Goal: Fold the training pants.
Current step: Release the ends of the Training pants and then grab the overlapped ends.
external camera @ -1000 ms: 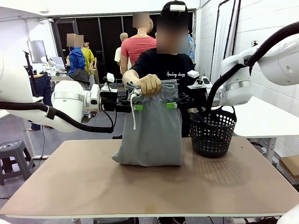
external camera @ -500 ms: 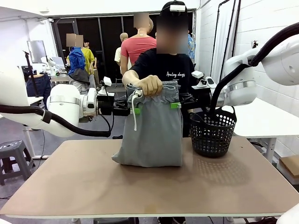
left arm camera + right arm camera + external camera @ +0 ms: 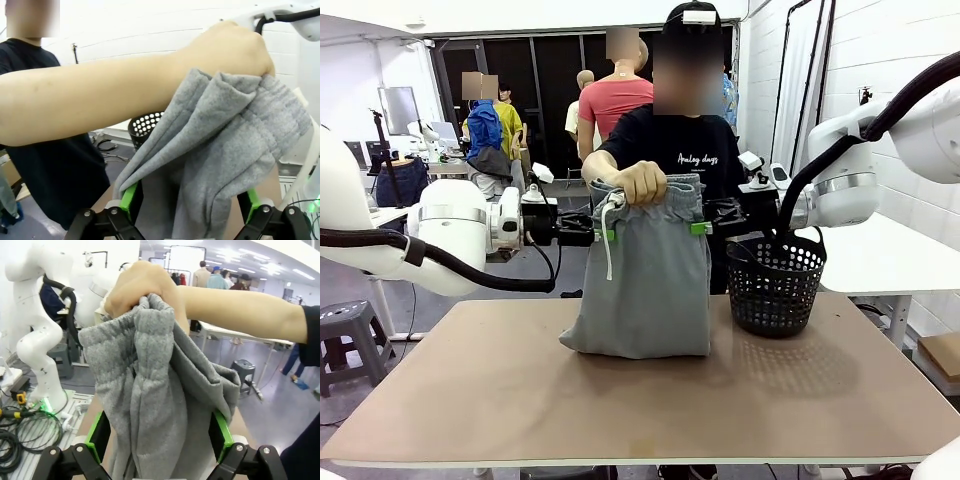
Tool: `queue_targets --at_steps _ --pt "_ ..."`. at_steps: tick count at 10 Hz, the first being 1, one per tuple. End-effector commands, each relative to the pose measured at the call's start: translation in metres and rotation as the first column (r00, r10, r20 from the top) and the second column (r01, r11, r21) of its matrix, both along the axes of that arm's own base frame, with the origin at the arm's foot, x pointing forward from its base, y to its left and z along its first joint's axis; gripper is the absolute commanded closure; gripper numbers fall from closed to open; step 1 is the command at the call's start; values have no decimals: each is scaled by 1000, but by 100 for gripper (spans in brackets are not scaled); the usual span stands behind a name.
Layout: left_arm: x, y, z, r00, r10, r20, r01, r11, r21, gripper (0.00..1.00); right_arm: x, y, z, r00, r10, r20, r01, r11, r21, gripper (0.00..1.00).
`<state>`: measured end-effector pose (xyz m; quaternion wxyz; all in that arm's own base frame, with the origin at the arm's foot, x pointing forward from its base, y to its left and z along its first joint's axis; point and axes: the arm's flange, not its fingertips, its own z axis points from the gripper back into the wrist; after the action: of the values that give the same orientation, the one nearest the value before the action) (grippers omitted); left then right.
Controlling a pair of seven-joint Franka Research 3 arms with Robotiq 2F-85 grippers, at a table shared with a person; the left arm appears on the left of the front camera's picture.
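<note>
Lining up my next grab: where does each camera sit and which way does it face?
Front: fixed between the arms, facing across the table at the person holding up the pants; left gripper and right gripper flank them.
Left wrist: looks along its open fingers at the pants, the person's hand and the basket beyond.
Right wrist: looks along its open fingers at the pants from the opposite side.
Shared: both wrist views show the hand gripping the pants.
</note>
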<state>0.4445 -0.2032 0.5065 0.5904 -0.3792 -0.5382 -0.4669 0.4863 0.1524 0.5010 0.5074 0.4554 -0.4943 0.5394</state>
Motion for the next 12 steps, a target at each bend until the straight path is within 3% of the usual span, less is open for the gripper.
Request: queue_targets --at_steps 1,3,5,9,12 --pt "-8 -5 -3 997 73 40 -72 997 -25 0 -9 3 -3 996 -74 54 74 997 4 0" --pt "-9 0 -4 995 91 45 -90 996 -21 0 -5 2 -6 993 -109 51 109 994 3 0" --pt "-8 6 -13 998 32 57 -30 999 -31 0 -3 4 -11 997 -73 -22 73 997 0 0" --pt "-15 16 -17 994 86 73 -86 996 -4 0 -1 5 -16 996 -80 -35 80 997 0 0" --pt "-11 14 -17 994 -21 106 23 1000 -18 0 -6 4 -17 996 -34 -87 34 999 -3 0"
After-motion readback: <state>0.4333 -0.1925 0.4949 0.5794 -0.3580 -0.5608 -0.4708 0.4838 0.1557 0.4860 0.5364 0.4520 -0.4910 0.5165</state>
